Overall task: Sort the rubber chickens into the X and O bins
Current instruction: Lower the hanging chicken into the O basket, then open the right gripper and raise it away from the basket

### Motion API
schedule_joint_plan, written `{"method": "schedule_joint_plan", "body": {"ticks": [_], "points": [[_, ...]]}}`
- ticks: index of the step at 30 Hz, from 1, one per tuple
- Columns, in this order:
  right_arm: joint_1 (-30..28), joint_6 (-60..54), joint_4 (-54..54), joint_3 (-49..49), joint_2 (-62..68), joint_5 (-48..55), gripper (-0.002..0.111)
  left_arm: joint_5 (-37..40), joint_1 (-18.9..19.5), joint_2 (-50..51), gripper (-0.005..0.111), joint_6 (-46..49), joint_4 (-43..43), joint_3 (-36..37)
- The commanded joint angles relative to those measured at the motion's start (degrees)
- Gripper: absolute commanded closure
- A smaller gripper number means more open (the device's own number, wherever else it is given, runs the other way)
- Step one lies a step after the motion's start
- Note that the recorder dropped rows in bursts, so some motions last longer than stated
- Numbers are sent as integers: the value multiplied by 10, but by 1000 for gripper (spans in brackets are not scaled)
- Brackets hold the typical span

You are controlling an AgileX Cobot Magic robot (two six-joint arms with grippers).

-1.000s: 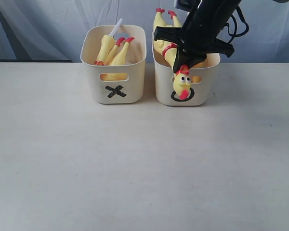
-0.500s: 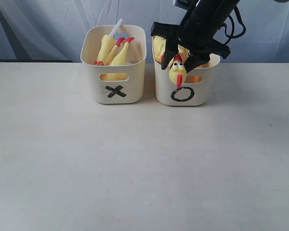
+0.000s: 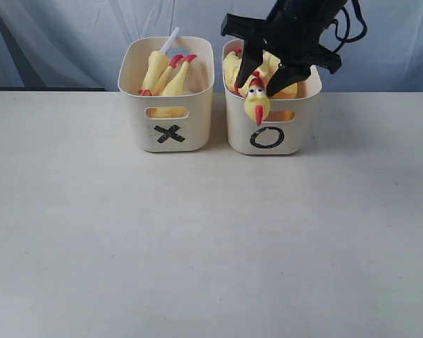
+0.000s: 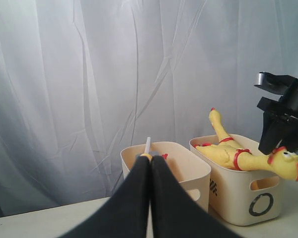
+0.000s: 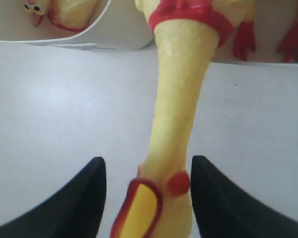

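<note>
The surface (image 3: 197, 239) bears the O bin (image 3: 303, 134), with the X bin (image 3: 137, 123) just beside it holding rubber chickens (image 3: 166, 74). Above the O bin the right tool (image 3: 262, 83) stands spread, jaws either side of 1 chicken (image 3: 256, 102) without pinching it. The left tool (image 4: 150, 198), well away from the O bin, is closed on nothing. That chicken lies in the O bin, head and neck drooping over its front rim; the overhang, or a finger snagging it on withdrawal, could tip it out.

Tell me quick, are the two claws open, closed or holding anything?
Left gripper: closed, empty.
Right gripper: open, its fingers on either side of a rubber chicken neck without gripping it.
</note>
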Motion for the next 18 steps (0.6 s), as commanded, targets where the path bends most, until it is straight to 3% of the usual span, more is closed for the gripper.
{"method": "schedule_joint_plan", "body": {"ticks": [1,13,15,18], "points": [[-2,-1,-40,-3,-24,-4,58,0,1,-5,106,-1,-2,-2],[-2,-40,-96,-4,-45,-4,60,0,1,-5,106,-1,-2,-2],[-2,-73,-114,-4,-51,-4,69,0,1,-5,106,-1,-2,-2],[-2,-87,-159,-4,-75,-4,94,0,1,-5,106,-1,-2,-2]]}}
